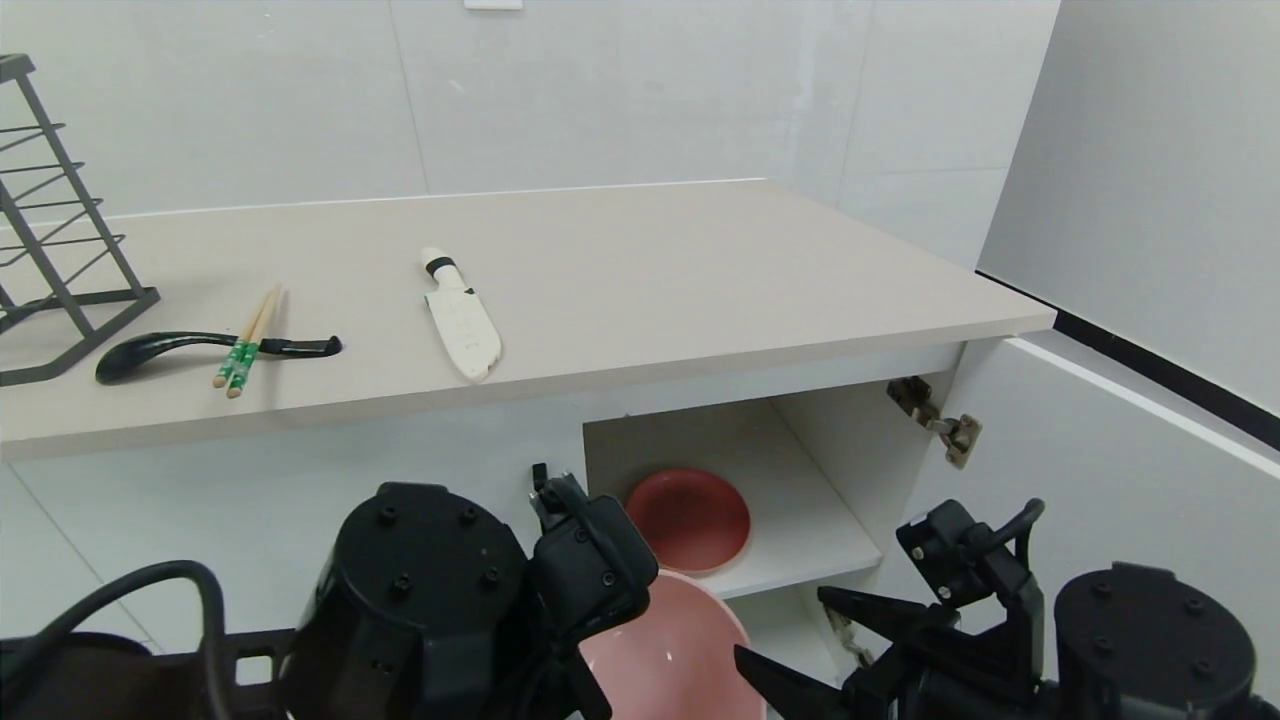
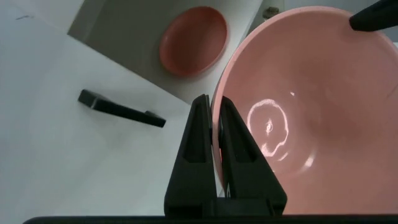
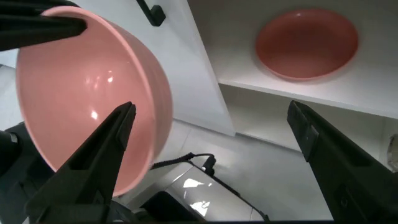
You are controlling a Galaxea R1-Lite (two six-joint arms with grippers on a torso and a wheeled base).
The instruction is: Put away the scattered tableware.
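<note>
My left gripper [image 1: 588,602] is shut on the rim of a pink bowl [image 1: 680,650], held low in front of the open cabinet; the left wrist view shows its fingers [image 2: 199,134] clamped on the bowl's [image 2: 311,93] edge. A red plate [image 1: 688,520] lies on the cabinet shelf [image 1: 810,540]. Just right of the bowl my right gripper [image 1: 785,625] hangs open with nothing in it. In the right wrist view the bowl [image 3: 87,93] is close beside the gripper [image 3: 210,112], and the plate [image 3: 308,40] lies beyond. On the counter lie a white knife [image 1: 462,320], chopsticks [image 1: 248,342] and a black spoon [image 1: 180,350].
A dark wire dish rack [image 1: 50,230] stands at the counter's far left. The cabinet door [image 1: 1100,450] is swung open to the right, its hinge [image 1: 940,415] exposed. A shut door with a black handle [image 2: 121,109] flanks the opening. Room remains on the shelf right of the plate.
</note>
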